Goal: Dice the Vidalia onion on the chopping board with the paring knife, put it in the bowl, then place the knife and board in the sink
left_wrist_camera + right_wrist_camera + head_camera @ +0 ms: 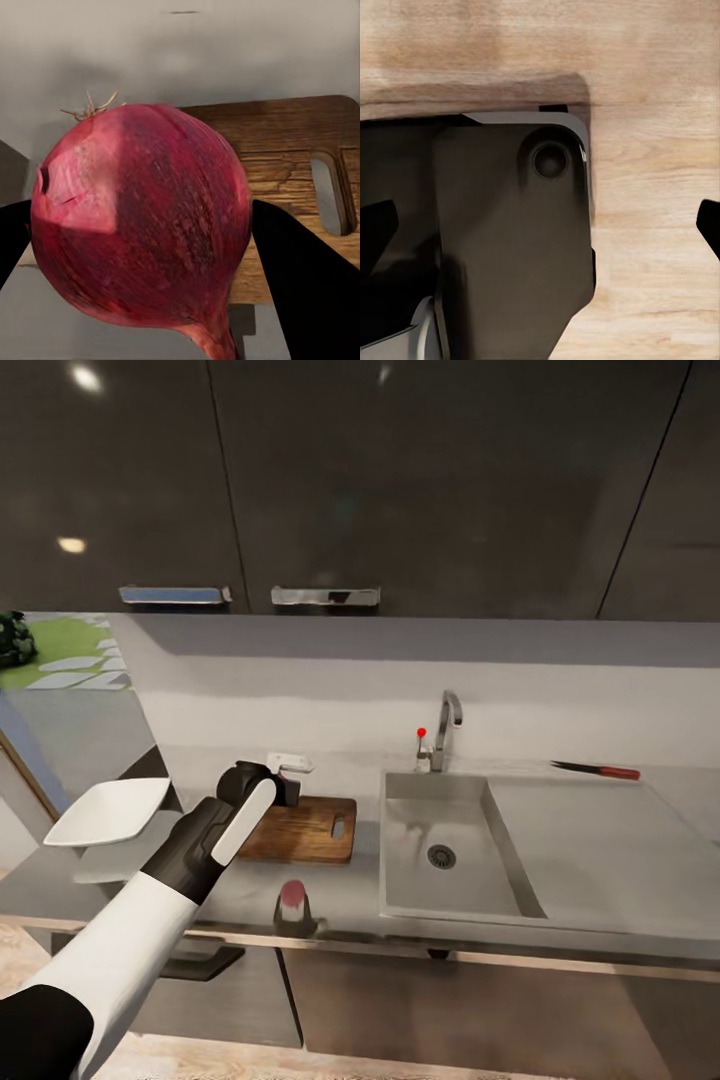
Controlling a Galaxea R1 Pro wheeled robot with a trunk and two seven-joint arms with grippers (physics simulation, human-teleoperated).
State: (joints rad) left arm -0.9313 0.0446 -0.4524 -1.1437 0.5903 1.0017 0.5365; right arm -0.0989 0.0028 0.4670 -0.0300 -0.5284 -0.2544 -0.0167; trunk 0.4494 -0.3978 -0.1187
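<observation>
In the left wrist view the pink-red Vidalia onion [142, 225] sits between the dark fingers [307, 292] of my left gripper [139, 225], which press on both of its sides. The brown chopping board [292, 150] lies just behind it. In the head view the onion's reflection shows in front of the chopping board [310, 830], near the countertop's [340, 895] front edge. My left arm [230, 820] reaches over the board's left end. The paring knife [598, 769] lies behind the drainboard. The white bowl [110, 810] stands left of the board. My right gripper [540, 225] hangs open over the floor.
The sink [410, 830] has its drain bare, with the chrome tap [447, 730] and its red knob behind it. Dark wall cabinets [330, 480] hang above the counter. A small white object [290, 763] sits behind the board. The robot's dark base [502, 247] is under my right gripper.
</observation>
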